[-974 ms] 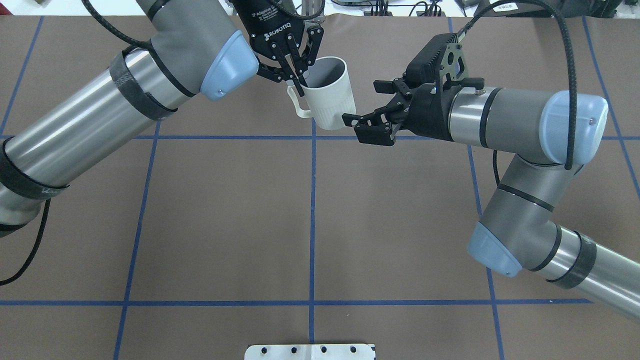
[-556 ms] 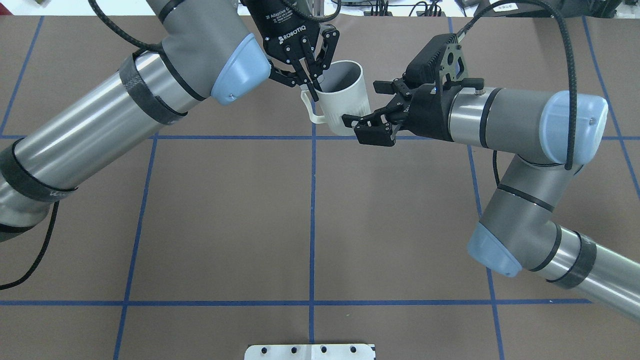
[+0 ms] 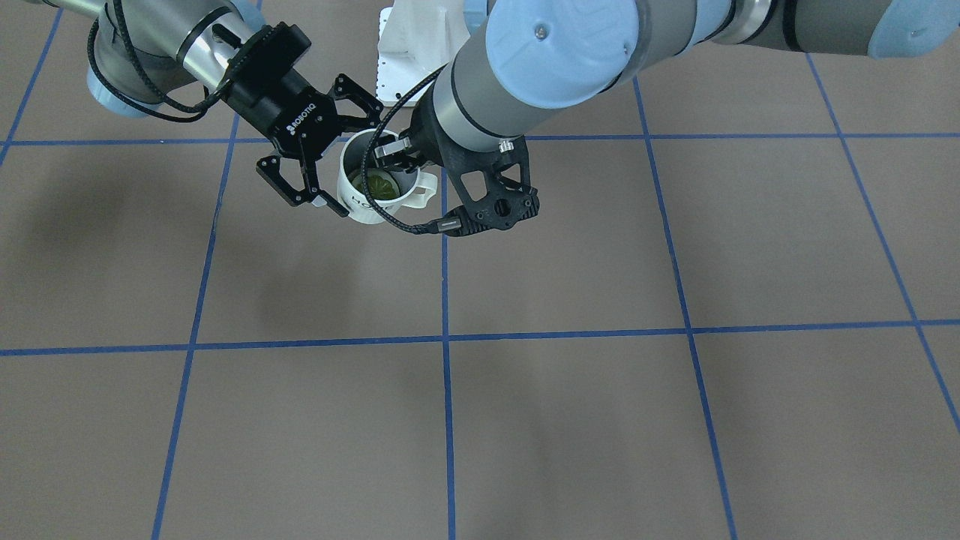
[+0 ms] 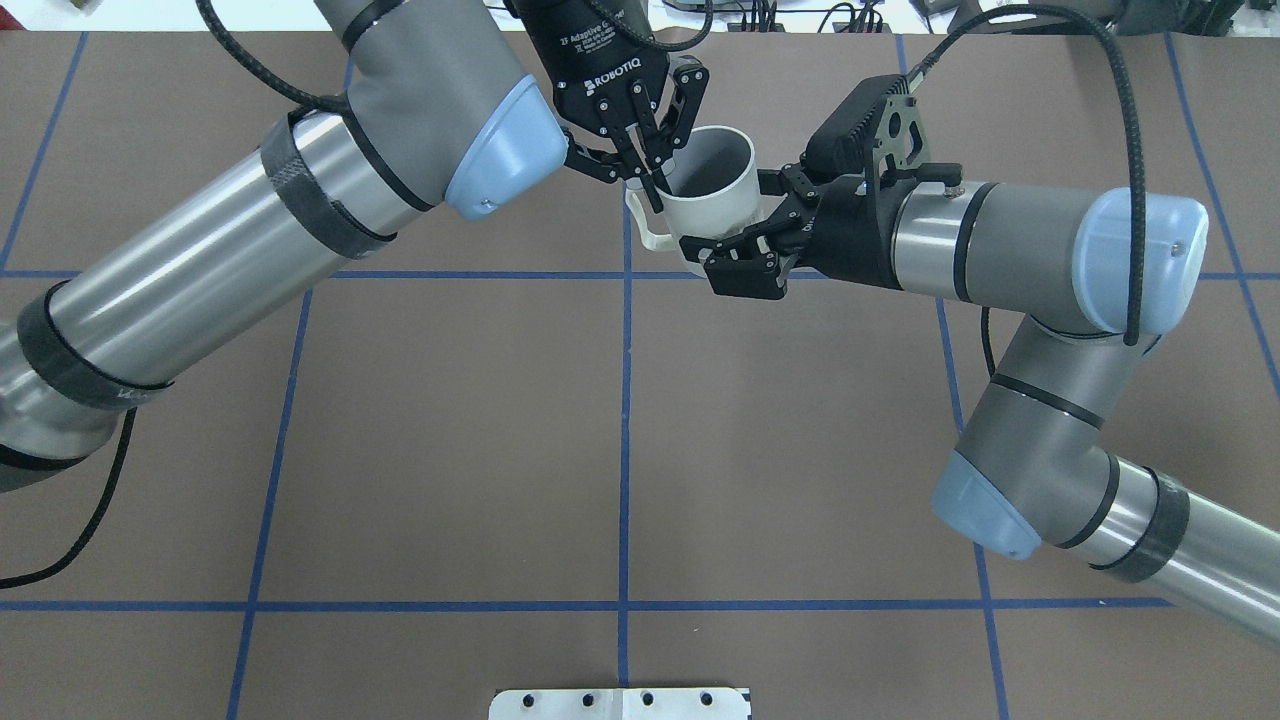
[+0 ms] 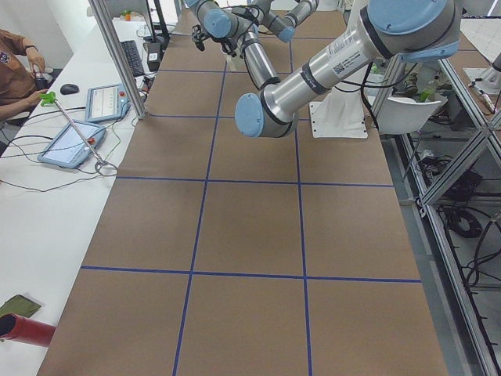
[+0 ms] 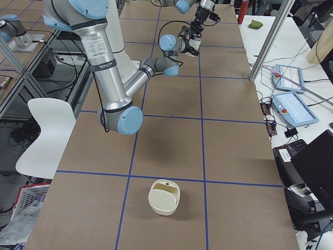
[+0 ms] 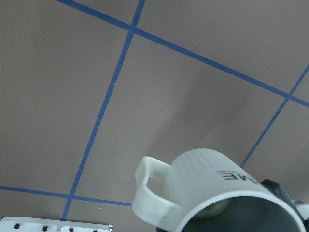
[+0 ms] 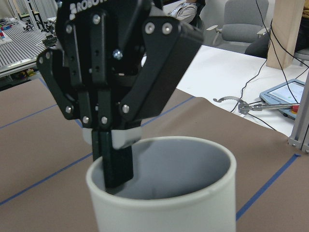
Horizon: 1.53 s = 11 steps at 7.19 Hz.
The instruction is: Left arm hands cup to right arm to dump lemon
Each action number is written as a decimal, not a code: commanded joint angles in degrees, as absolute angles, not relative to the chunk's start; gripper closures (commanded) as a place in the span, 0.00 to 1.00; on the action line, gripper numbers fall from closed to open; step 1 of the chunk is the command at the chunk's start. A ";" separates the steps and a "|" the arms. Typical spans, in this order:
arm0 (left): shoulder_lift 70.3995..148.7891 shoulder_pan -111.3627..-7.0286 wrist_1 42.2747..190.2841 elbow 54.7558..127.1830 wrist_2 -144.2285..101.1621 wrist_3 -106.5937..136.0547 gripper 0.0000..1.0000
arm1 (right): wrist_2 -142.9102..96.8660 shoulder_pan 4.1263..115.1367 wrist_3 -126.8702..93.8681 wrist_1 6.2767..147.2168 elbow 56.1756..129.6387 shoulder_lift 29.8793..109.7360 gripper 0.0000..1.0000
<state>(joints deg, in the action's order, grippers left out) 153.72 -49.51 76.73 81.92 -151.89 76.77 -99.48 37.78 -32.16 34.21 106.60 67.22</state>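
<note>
- Two black two-finger grippers meet at one small cream-white smooth cup (image 4: 700, 205) with a squared handle. Seen from overhead, the big silver left arm (image 4: 200, 260) has carried the cup sideways toward the silver right arm (image 4: 1000, 240) in the last second.
- Now the cup sits between the fingers of the right gripper (image 4: 727, 213). They are wide apart, one on each side of the cup's wall. I think the hand-over is ready for those fingers to close.
- The left gripper (image 4: 655, 188) points down. It is clamped on the rim beside the handle, with one finger inside and one outside. The right gripper reaches in flat from the side.
- From the front, the small yellow-green lemon slice (image 3: 377, 184) lies at the bottom of the cup. The cup hangs in the air over the brown bench (image 3: 600, 262), about midway between its left and right ends.
- In the two side views the grippers are too small to judge. A cream-white tub (image 6: 164, 197) stands on the bench near its right end.
- The left wrist view looks down on the handle and rim, and a bit of lemon shows inside.
- The right wrist view shows the cup close up and about upright, with the left fingers clamped on its rim. The right fingers are out of sight there.
</note>
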 commanded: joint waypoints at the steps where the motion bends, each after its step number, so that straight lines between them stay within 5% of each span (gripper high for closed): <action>1: 153.72 -49.39 78.90 81.74 -151.87 77.51 1.00 | -99.49 37.62 -32.17 34.19 106.61 67.15 0.01; 6: 153.54 -49.13 84.11 80.51 -151.87 81.39 1.00 | -99.49 37.53 -32.43 34.19 106.70 67.15 0.02; 7: 153.54 -49.13 84.11 80.51 -151.87 81.47 1.00 | -99.49 37.53 -32.69 34.28 106.79 67.24 0.15; 8: 153.46 -49.13 84.11 80.59 -151.96 81.39 1.00 | -99.67 37.53 -32.70 34.54 106.87 67.24 0.39; 9: 153.20 -49.13 85.07 80.86 -151.79 81.13 0.01 | -99.67 37.53 -32.87 34.72 106.87 67.24 0.58; 11: 152.58 -49.39 87.36 81.12 -151.87 81.39 0.00 | -99.76 37.53 -33.05 34.89 106.88 67.32 0.69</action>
<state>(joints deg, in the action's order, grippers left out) 152.84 -49.27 86.56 80.97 -151.86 81.37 -99.72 37.52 -32.97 34.77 106.88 67.26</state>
